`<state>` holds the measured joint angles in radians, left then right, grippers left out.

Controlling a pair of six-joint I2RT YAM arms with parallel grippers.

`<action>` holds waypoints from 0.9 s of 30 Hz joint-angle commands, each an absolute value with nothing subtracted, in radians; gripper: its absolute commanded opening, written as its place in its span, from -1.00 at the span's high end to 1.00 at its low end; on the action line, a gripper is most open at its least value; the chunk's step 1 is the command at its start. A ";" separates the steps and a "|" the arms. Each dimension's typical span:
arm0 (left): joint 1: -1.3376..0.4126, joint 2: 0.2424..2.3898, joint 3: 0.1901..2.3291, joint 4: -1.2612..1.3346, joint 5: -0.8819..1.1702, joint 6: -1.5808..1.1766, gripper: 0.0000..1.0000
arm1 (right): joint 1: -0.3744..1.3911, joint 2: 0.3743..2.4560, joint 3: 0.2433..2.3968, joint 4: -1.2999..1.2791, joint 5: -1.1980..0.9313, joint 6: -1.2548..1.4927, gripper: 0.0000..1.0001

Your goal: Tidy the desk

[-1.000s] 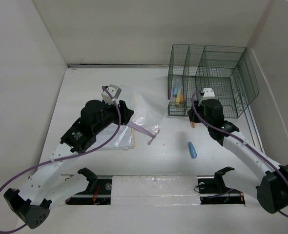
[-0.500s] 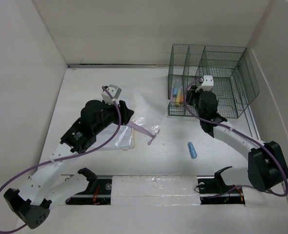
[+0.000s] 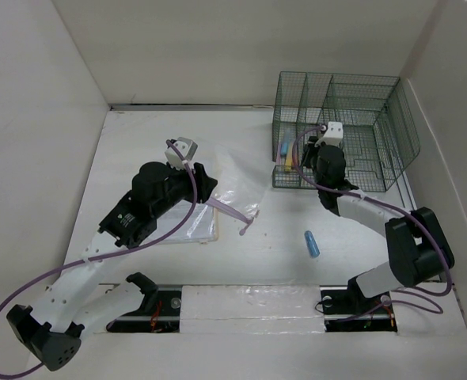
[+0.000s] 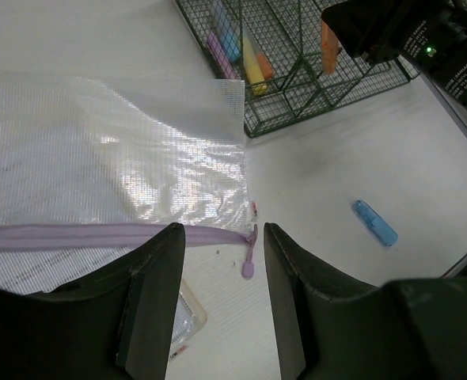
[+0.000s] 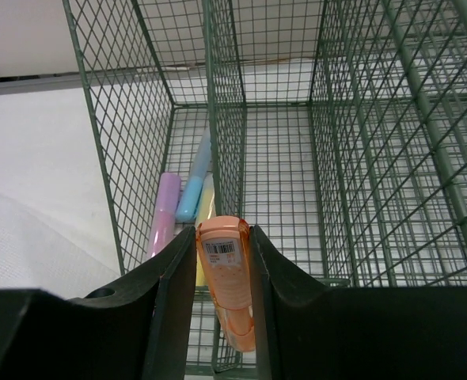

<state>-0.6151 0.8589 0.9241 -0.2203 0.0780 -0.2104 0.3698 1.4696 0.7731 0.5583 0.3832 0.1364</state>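
My right gripper (image 5: 222, 261) is shut on an orange highlighter (image 5: 227, 277) and holds it above the front wall of the green wire rack (image 3: 340, 127), over the divider between its two left compartments. Purple, blue and yellow highlighters (image 5: 182, 198) lie in the leftmost compartment. My left gripper (image 4: 218, 261) is open and empty above the white desk (image 3: 265, 237), over the purple zipper pull (image 4: 248, 257) of a clear mesh pouch (image 4: 99, 158). A blue highlighter (image 3: 312, 244) lies loose on the desk; it also shows in the left wrist view (image 4: 373, 222).
A flat clear packet (image 3: 190, 229) lies under the pouch by the left arm. White walls (image 3: 43, 119) close in the desk on the left, back and right. The rack stands at the back right corner.
My right gripper has moved away from me, from in front of the rack to over its front wall, carrying the orange highlighter. The left arm has not moved.
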 commanded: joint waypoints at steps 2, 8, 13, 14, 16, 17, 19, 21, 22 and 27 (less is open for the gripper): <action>-0.614 0.867 0.913 -0.183 0.080 -0.198 0.19 | 0.359 1.473 0.782 0.657 0.396 0.160 0.43; -0.614 0.868 0.913 -0.186 0.072 -0.198 0.19 | 0.350 1.500 0.761 0.657 0.402 0.166 0.42; -0.614 0.867 0.913 -0.186 0.071 -0.198 0.19 | 0.350 1.494 0.720 0.660 0.396 0.173 0.35; -0.614 0.867 0.913 -0.186 0.074 -0.199 0.19 | 0.350 1.487 0.707 0.660 0.397 0.176 0.32; -0.614 0.867 0.913 -0.184 0.074 -0.198 0.19 | 0.350 1.471 0.695 0.661 0.400 0.176 0.19; -0.614 0.867 0.913 -0.184 0.075 -0.199 0.19 | 0.350 1.447 0.693 0.652 0.400 0.178 0.13; -0.614 0.867 0.913 -0.184 0.077 -0.199 0.19 | 0.350 1.422 0.707 0.625 0.387 0.172 -0.05; -0.614 0.868 0.911 -0.184 0.078 -0.199 0.19 | 0.350 1.372 0.754 0.542 0.368 0.164 -0.18; -0.614 0.867 0.911 -0.184 0.080 -0.199 0.19 | 0.350 1.358 0.771 0.516 0.359 0.157 -0.22; -0.614 0.862 0.913 -0.184 0.083 -0.198 0.19 | 0.399 1.241 0.879 0.264 0.388 0.158 -0.16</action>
<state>-0.6151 0.8738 0.9241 -0.2207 0.0765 -0.2100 0.3714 1.3224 0.8017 0.3847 0.3782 0.1543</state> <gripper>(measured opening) 0.404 0.601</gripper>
